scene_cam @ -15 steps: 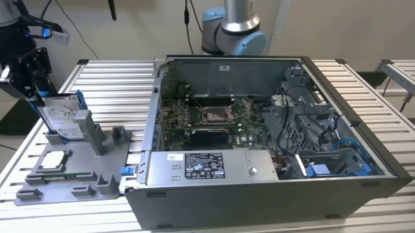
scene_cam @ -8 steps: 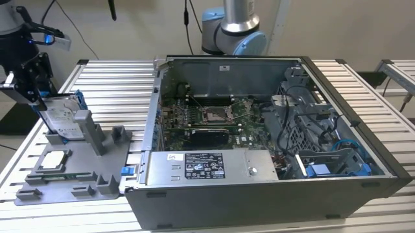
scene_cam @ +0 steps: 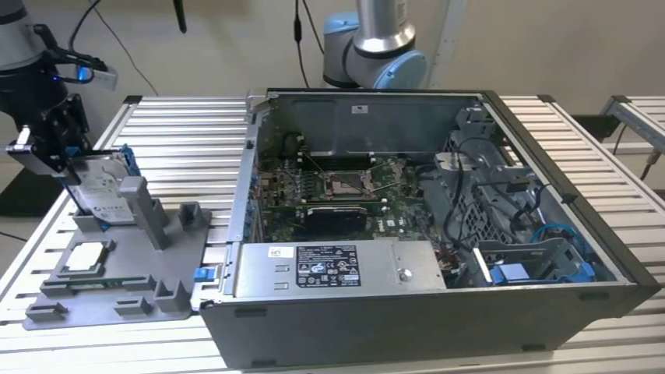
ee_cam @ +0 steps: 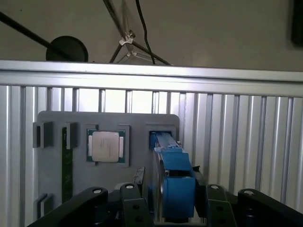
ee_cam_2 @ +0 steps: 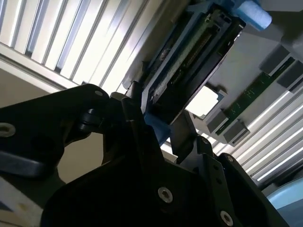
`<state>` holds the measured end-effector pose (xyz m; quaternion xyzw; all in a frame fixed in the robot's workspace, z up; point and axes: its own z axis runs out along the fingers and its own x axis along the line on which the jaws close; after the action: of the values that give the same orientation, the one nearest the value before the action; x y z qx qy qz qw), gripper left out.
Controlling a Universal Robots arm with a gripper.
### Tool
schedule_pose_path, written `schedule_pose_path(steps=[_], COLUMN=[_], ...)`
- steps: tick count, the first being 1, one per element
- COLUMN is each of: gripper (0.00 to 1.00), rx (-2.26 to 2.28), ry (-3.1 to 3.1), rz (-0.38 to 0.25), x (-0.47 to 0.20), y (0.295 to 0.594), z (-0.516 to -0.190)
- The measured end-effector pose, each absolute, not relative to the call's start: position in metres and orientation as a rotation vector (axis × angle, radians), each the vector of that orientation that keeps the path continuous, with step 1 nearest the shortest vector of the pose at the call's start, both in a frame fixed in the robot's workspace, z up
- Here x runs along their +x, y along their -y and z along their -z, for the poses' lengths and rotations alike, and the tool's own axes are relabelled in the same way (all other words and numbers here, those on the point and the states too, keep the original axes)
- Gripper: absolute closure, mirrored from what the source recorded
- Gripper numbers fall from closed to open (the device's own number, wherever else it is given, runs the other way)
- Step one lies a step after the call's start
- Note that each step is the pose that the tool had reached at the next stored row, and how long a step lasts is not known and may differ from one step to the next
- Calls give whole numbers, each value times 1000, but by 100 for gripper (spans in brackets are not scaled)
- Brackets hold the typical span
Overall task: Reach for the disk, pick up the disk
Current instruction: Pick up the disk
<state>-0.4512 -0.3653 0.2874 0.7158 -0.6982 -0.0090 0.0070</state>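
Observation:
The disk (scene_cam: pixel 101 187), silver with a white label and a blue frame, stands on edge in a slot of the grey holder tray (scene_cam: pixel 124 288) at the exterior view's left. My gripper (scene_cam: pixel 71 160) has come down over its top end. In both wrist views the black fingers (ee_cam: pixel 138 182) flank the disk's blue edge (ee_cam: pixel 173 163) on either side, without gripping it. The second wrist view shows the disk (ee_cam_2: pixel 189 61) running away from the gripper (ee_cam_2: pixel 158 111) between the two fingers. The gripper is open around the disk, which sits in its slot.
A square processor chip (ee_cam: pixel 105 146) and a green memory stick (ee_cam: pixel 67 165) lie in the same tray. An open computer case (scene_cam: pixel 416 335) with a silver power-supply box (scene_cam: pixel 332 269) stands on the slatted metal table (scene_cam: pixel 177 132). Another arm's base (scene_cam: pixel 374 47) rises behind the case.

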Motion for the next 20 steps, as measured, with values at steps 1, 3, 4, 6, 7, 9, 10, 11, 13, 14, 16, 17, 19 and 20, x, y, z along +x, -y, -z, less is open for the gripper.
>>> schedule_pose_path(steps=[1, 3, 4, 6, 7, 9, 10, 11, 13, 14, 16, 17, 19, 20], gripper=[0, 0, 0, 0, 0, 0, 0, 0, 0, 0, 0, 0, 0, 0], rx=[2241, 2245, 2246, 2249, 2250, 2253, 2254, 2255, 2257, 2258, 2259, 2259, 2259, 2259], ry=[2183, 2181, 2180, 2179, 2179, 2179, 2180, 2180, 2182, 2182, 2183, 2183, 2183, 2184], rz=[28, 27, 27, 26, 26, 26, 27, 28, 29, 29, 30, 31, 31, 31], x=[-451, -452, -452, -452, -452, -453, -453, -453, -453, -453, -453, -453, -453, -453], y=[365, 365, 365, 365, 365, 365, 365, 365, 365, 365, 365, 365, 365, 365], z=[-286, -282, -280, -276, -275, -271, -270, -270, -269, -269, -268, -268, -268, -268])
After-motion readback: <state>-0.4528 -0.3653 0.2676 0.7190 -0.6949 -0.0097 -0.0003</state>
